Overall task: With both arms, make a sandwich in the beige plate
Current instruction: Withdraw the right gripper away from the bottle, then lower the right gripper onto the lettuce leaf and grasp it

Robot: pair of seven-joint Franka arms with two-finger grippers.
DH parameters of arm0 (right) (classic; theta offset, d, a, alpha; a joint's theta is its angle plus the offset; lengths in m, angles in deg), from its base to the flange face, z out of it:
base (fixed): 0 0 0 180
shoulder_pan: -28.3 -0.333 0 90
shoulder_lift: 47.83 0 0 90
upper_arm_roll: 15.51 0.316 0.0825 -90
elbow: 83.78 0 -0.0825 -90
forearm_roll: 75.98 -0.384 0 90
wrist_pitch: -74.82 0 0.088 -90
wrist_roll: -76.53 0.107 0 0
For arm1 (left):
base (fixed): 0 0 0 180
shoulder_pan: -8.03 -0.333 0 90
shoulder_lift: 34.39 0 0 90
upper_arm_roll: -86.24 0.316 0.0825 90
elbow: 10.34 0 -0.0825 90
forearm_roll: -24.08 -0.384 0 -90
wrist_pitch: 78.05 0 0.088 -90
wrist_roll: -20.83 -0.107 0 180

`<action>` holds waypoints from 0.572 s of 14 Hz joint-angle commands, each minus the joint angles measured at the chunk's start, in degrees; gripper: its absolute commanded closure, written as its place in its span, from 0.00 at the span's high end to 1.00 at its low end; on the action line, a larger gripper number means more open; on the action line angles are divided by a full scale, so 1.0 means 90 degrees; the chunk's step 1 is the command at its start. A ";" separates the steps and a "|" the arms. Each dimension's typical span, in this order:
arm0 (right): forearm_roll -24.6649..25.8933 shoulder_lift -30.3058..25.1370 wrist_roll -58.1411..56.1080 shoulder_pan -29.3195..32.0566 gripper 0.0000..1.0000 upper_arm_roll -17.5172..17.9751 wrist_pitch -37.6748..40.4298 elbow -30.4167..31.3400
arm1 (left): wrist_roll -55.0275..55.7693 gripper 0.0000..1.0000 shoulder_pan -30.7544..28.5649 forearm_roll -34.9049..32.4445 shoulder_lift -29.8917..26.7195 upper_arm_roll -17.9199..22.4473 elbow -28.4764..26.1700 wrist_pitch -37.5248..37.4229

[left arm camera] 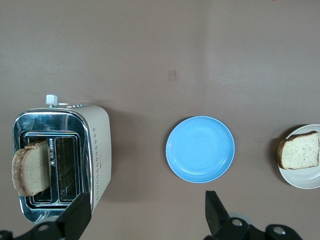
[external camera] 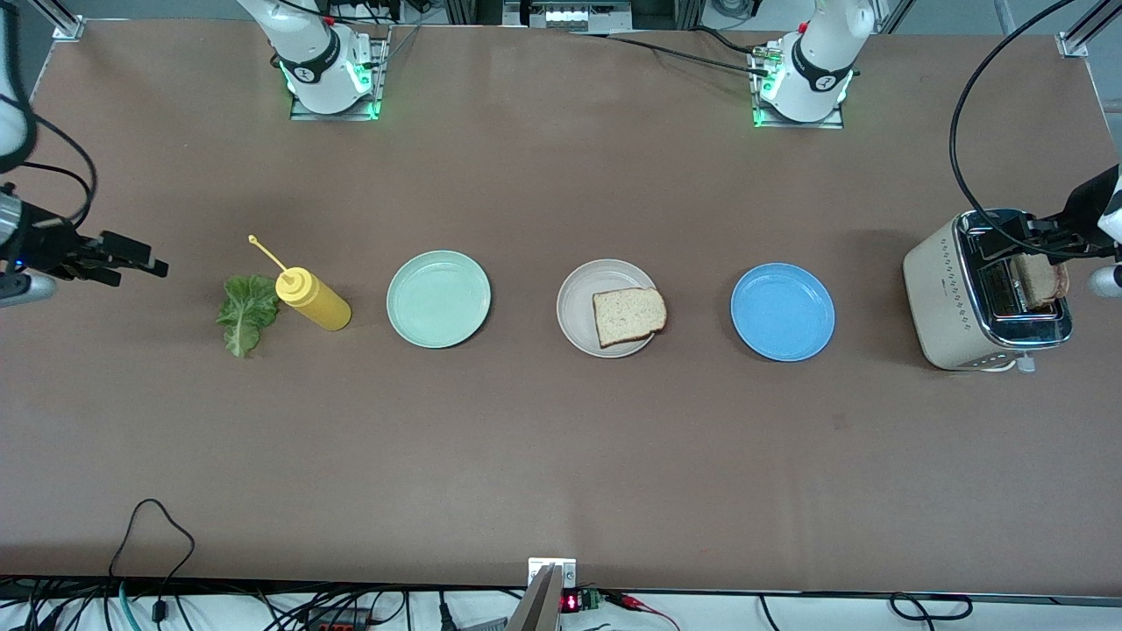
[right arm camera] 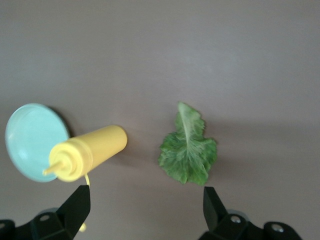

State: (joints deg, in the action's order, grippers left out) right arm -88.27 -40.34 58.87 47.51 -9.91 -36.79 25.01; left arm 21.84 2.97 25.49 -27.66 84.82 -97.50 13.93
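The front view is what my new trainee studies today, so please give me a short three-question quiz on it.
1. True or false: a bread slice lies on the beige plate.
2. Which thing lies between the lettuce leaf and the mint-green plate?
A. toaster
B. yellow bottle
C. blue plate
3. Fill in: a second slice stands in the ____.

Key:
1. True.
2. B, the yellow bottle.
3. Toaster.
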 commanded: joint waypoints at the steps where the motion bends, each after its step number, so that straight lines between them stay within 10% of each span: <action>1: 0.0428 0.0240 0.1567 -0.0279 1.00 -0.0007 -0.0070 -0.0086 | -0.0102 1.00 -0.0024 -0.0167 -0.0044 -0.0028 -0.0061 0.0004; 8: 0.1571 0.1002 0.3681 -0.0602 1.00 -0.0007 -0.0518 -0.0086 | -0.0112 1.00 -0.0024 -0.0167 -0.0044 -0.0038 -0.0071 -0.0005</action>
State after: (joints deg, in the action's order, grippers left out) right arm -75.45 -33.63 88.81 42.68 -9.76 -40.52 25.04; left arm 21.83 2.97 25.49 -27.61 84.80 -97.51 13.86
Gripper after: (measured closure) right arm 0.000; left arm 0.000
